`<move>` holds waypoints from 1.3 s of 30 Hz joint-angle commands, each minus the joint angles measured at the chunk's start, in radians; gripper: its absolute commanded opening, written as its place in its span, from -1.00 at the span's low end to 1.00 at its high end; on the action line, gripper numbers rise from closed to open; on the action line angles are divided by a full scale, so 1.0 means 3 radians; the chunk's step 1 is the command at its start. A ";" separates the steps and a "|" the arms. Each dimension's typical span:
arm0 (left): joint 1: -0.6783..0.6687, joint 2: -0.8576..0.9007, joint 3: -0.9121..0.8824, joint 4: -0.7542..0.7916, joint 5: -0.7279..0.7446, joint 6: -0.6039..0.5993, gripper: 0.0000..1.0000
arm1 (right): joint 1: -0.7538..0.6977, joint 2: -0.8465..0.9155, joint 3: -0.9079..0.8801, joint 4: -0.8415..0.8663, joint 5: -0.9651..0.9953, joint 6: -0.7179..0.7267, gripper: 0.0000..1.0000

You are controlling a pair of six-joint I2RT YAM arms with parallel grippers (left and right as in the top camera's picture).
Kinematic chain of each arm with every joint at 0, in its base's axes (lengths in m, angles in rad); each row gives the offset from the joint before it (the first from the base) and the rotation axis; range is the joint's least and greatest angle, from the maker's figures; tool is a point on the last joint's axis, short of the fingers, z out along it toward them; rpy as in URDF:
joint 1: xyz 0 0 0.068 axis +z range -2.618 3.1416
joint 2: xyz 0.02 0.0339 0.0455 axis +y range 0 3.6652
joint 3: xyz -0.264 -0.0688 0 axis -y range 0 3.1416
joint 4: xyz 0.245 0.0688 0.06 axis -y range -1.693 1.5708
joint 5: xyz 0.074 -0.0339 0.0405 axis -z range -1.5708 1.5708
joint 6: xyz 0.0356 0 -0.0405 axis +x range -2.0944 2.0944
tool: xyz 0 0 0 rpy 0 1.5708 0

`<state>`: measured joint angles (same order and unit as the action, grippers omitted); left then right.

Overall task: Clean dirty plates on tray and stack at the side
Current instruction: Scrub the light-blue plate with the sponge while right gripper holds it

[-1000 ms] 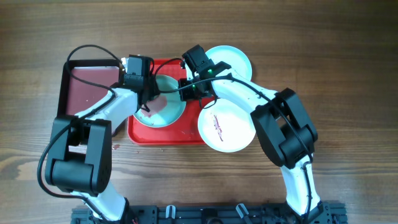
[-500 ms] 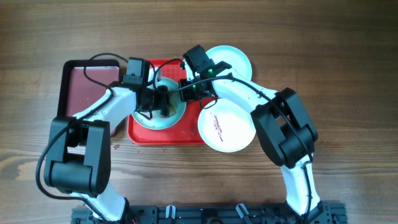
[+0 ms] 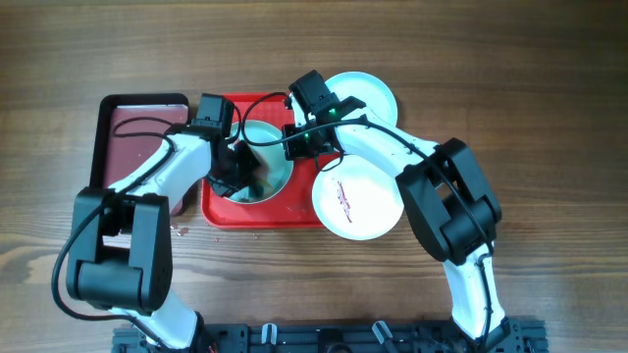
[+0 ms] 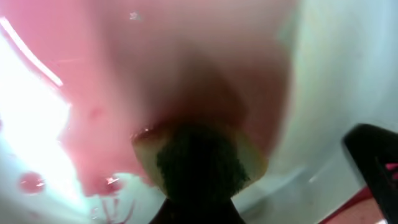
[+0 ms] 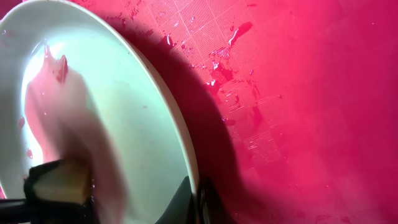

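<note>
— Which step? — Scrubbing: the left hand [image 3: 243,169] grips a sponge [image 4: 199,163] against the mint plate [image 5: 124,124] on the red tray [image 3: 294,214], while the right hand [image 3: 294,145] pinches the plate's rim.
— Next? — Probably clearing the pink film, then stacking the plate aside.
</note>
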<state>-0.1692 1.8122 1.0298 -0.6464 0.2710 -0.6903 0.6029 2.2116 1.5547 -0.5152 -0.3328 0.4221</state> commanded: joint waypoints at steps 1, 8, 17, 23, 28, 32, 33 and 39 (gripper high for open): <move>-0.0011 0.0183 -0.0117 0.0342 -0.0136 -0.0043 -0.92 | -0.0008 0.0095 -0.0006 0.0005 -0.0090 -0.0004 -0.91; 0.0140 0.0615 -0.0116 0.1223 -0.0179 -0.0089 -0.92 | -0.0008 0.0095 -0.0006 -0.0029 -0.0090 -0.0006 -0.91; 0.0403 0.0610 -0.0116 0.0179 -0.0027 -0.1516 -0.92 | -0.0008 0.0095 -0.0006 -0.0006 -0.0089 -0.0009 -0.91; 0.0403 0.0610 -0.0116 -0.0137 0.0160 -0.1916 -0.92 | -0.0008 0.0095 -0.0006 -0.0006 -0.0090 -0.0008 -0.91; 0.0394 0.0612 -0.0116 0.0765 -0.0544 -0.1647 -0.92 | -0.0008 0.0095 -0.0006 -0.0005 -0.0090 -0.0008 -0.91; 0.0329 0.0612 -0.0116 0.1071 -0.1027 -0.1314 -0.92 | -0.0008 0.0095 -0.0006 -0.0003 -0.0078 -0.0006 -0.91; 0.0295 0.0612 -0.0116 0.1175 -0.1096 -0.1076 -0.92 | -0.0008 0.0095 -0.0006 -0.0001 -0.0078 -0.0008 -0.91; -0.0095 0.0589 -0.0116 0.1320 -0.1122 0.1785 -0.92 | -0.0009 0.0097 -0.0006 0.0025 -0.0078 0.0000 -0.91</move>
<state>-0.1596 1.9076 1.0447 -0.1761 0.0406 -0.6102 0.5964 2.2127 1.5547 -0.5076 -0.3317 0.4282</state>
